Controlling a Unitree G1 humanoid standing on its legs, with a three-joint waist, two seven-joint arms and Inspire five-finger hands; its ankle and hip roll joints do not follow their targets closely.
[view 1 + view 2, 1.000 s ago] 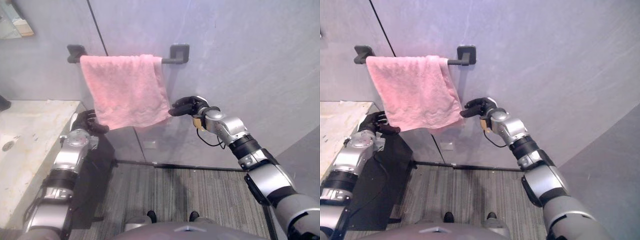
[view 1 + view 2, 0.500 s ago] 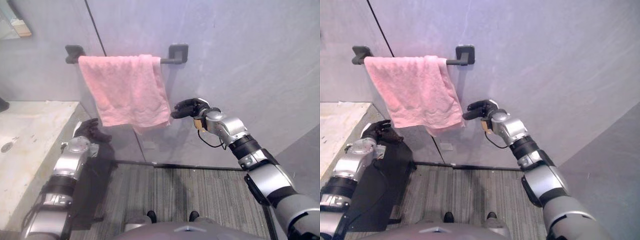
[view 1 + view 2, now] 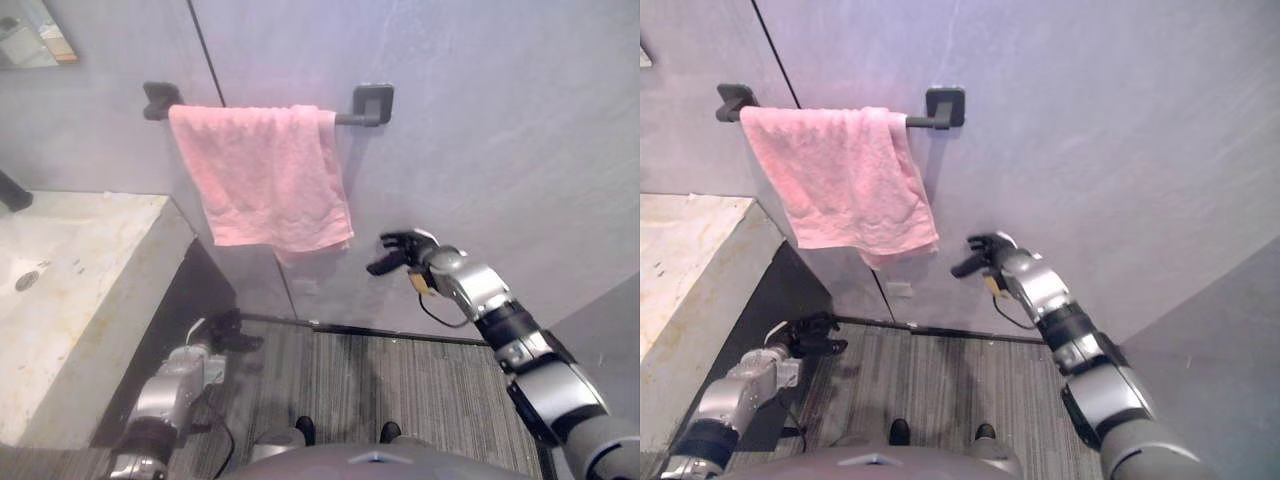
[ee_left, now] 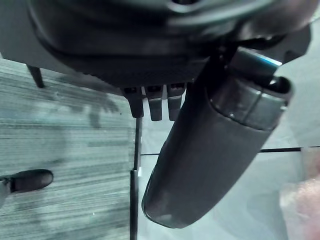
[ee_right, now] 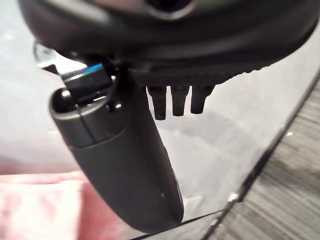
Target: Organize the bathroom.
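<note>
A pink towel (image 3: pixel 265 180) hangs folded over the black towel bar (image 3: pixel 372 103) on the grey wall, its lower edge loose and uneven. My right hand (image 3: pixel 400 250) hovers to the right of the towel's lower corner and a little below it, apart from the cloth, open and holding nothing. My left hand (image 3: pixel 225 330) is low by the floor, beside the dark side of the sink counter, fingers relaxed and empty. In the right wrist view the thumb (image 5: pixel 125 160) stands out past the towel (image 5: pixel 40 205).
A pale stone counter (image 3: pixel 80 270) with a sink drain (image 3: pixel 27 281) fills the left side, with a black faucet (image 3: pixel 12 192) at its back. A mirror corner (image 3: pixel 30 35) shows at the upper left. Grey striped floor (image 3: pixel 400 380) lies below the wall.
Both hands have come off the towel's lower edge. The left arm has dropped down toward the floor; the right hand has moved down and to the right. The towel hangs free.
</note>
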